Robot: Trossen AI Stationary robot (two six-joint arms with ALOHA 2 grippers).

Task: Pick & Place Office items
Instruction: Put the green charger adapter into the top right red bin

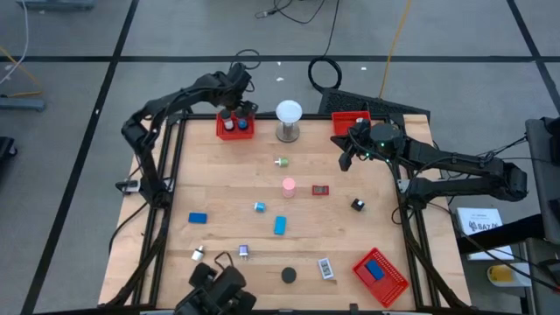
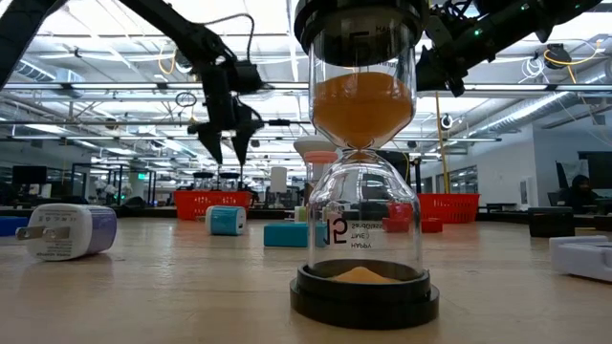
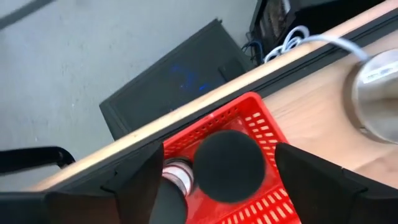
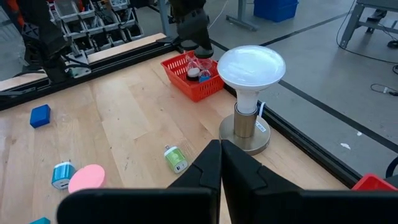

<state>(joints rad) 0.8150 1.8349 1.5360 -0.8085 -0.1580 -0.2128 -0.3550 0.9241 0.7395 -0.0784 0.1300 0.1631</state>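
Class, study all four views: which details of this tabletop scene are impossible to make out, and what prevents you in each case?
- Back edge of the far-left red tray: high view, covered by the left gripper.
- Label on the white item: high view, too small.
- Table centre: low view, blocked by the hourglass.
- Far-right red tray: right wrist view, cut off by the edge.

A grey floor (image 1: pixel 175 31) crossed by dark lines filled the upper part of the high view, with cables (image 1: pixel 297 9) trailing at top centre. In the low view, ceiling beams (image 2: pixel 115 91) and bright lights ran across the background; shelving (image 4: pixel 81 18) stood in the upper left of the right wrist view.
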